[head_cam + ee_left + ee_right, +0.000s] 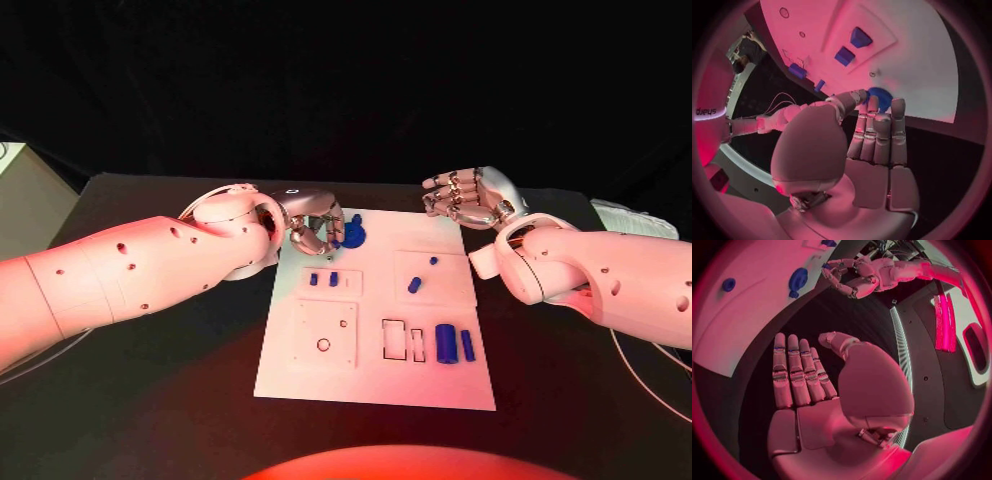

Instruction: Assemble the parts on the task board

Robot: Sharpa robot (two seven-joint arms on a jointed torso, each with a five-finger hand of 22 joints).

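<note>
The white task board (pixel 375 375) lies mid-table. A round blue part (pixel 353 236) sits at its far left corner. My left hand (pixel 307 225) hovers right beside that part with fingers loosely curved; the left wrist view puts the fingertips (pixel 879 107) right at the round blue part (pixel 881 97), and the right wrist view shows a small gap between the left hand (pixel 851 277) and the part (pixel 798 279). It holds a small blue piece between its fingertips. My right hand (pixel 469 195) hangs past the board's far right corner, fingers (pixel 795 370) straight and empty. Two small blue pieces (pixel 323 279), two more (pixel 415 285) and two blue cylinders (pixel 454 344) lie on the board.
Empty rectangular slots (pixel 394 338) and a square plate with holes (pixel 329 330) occupy the board's near half. A white object (pixel 635 215) sits at the table's right edge, a pale box (pixel 22 190) beyond the left edge. Black tabletop surrounds the board.
</note>
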